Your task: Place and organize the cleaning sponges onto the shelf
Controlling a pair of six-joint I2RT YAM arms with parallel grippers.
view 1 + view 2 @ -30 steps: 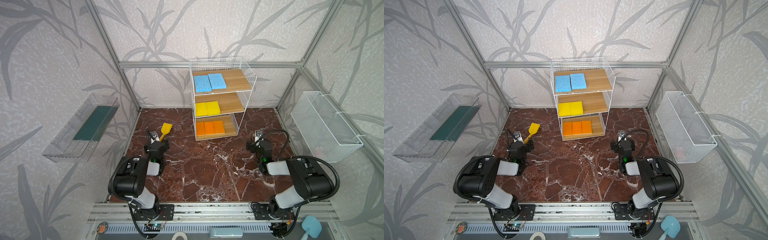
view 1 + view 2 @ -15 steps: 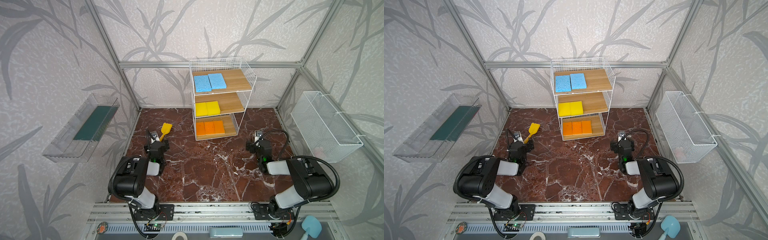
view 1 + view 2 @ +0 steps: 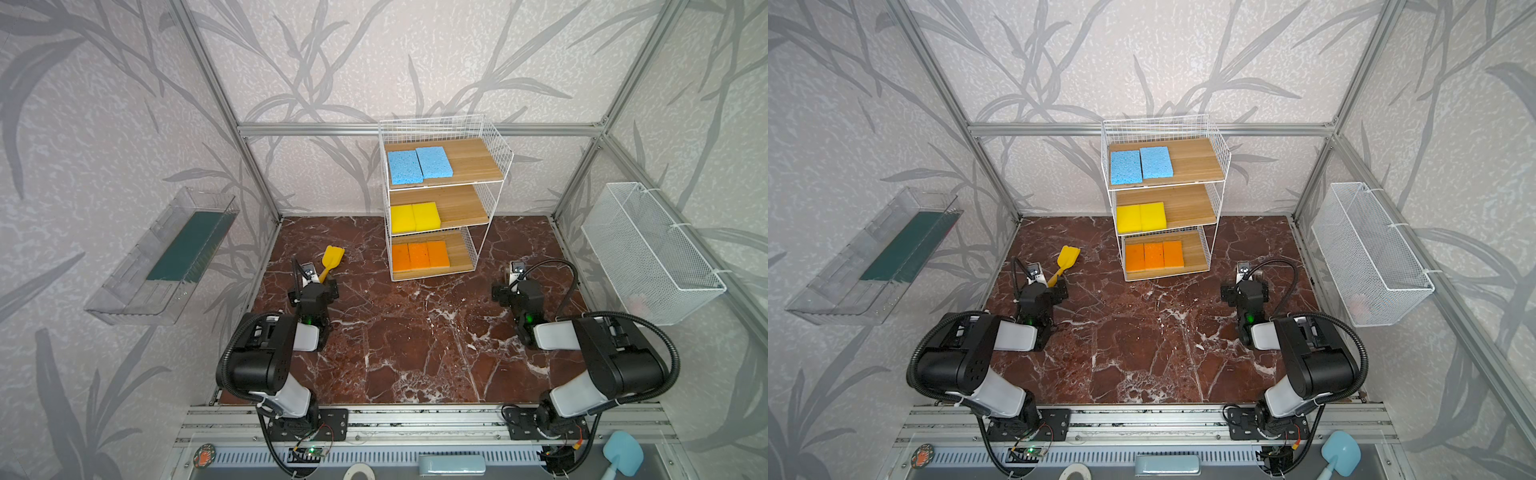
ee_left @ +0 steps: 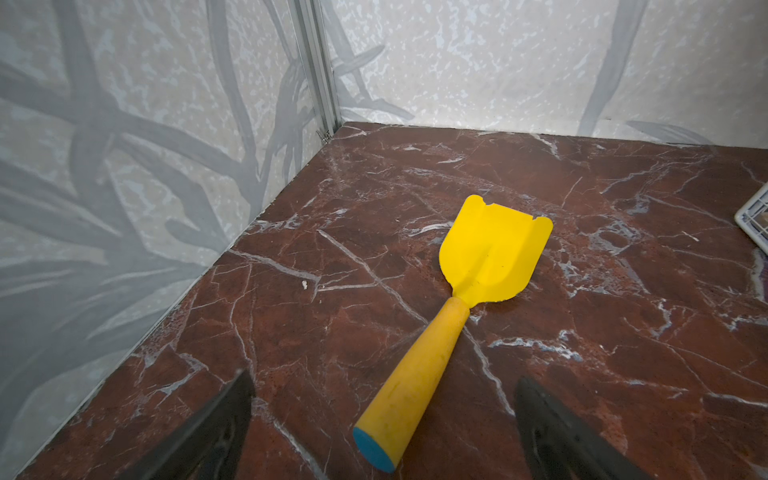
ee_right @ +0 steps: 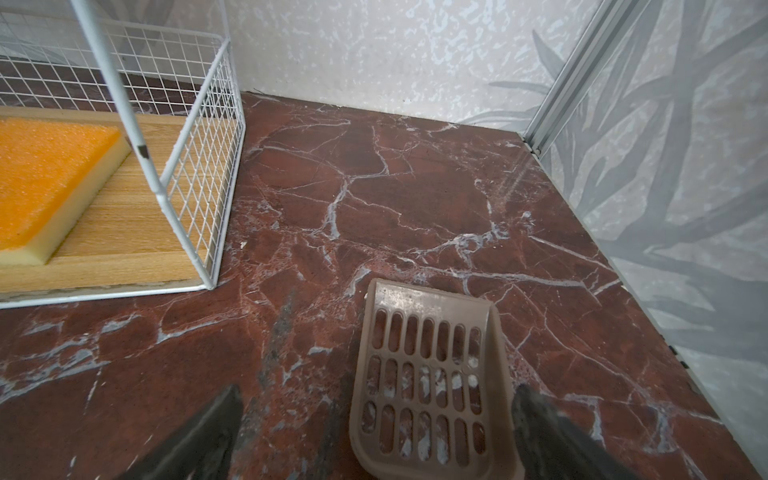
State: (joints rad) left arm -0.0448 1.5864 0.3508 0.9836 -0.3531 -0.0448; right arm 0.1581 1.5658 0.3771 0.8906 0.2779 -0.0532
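**Seven sponges shelved, both claws spread**

I see the shelf (image 3: pixel 473 162) standing at the back of the marble floor (image 3: pixel 415 340). Two blue sponges (image 3: pixel 419 165) lie side by side on its top board, two yellow sponges (image 3: pixel 414 217) on the middle one, and three orange sponges (image 3: pixel 420 256) in a row on the bottom. My left gripper (image 4: pixel 382 399) is spread wide and empty, with the yellow shovel (image 4: pixel 494 249) handle showing between its fingers. My right gripper (image 5: pixel 376 399) is equally spread and frames the brown scoop (image 5: pixel 428 374).

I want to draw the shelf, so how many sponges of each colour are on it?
Blue sponges: 2
Yellow sponges: 2
Orange sponges: 3
Total: 7
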